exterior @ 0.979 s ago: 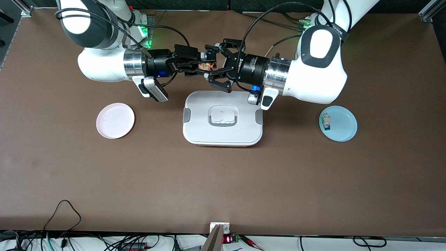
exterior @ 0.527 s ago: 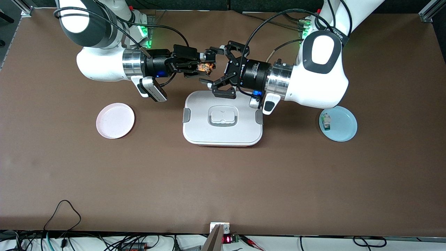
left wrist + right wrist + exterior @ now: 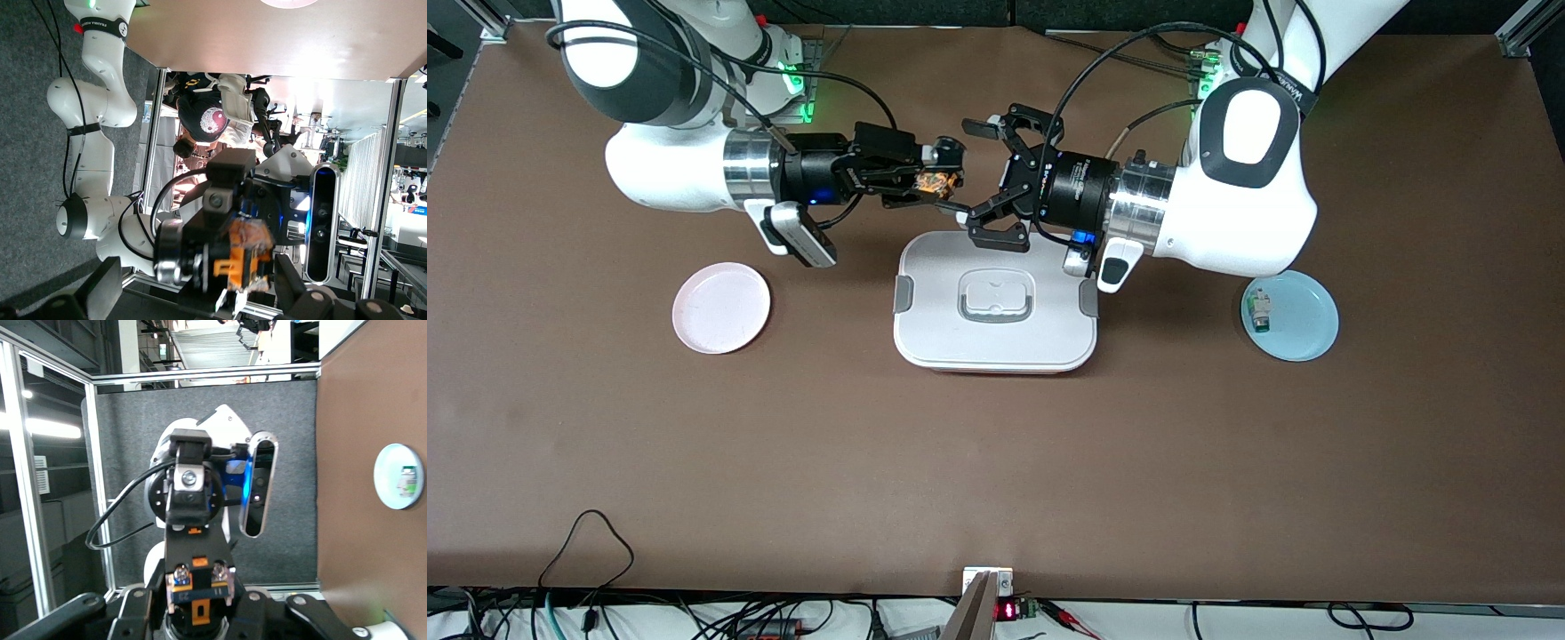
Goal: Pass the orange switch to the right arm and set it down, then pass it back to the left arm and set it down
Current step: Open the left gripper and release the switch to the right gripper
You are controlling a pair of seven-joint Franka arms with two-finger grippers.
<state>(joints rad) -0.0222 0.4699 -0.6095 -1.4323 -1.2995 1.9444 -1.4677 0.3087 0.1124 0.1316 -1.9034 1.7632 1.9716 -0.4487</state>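
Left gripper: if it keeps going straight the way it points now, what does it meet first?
Most likely the orange switch, shut in the right gripper directly ahead of it above the table. The left gripper has its jaws open and faces that one tip to tip. Height alignment is uncertain from the front view.

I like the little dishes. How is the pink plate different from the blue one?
The pink plate lies bare toward the right arm's end of the table; the blue plate lies toward the left arm's end and carries a small white-and-green part. Both are small, round and flat on the table, beside the white box.
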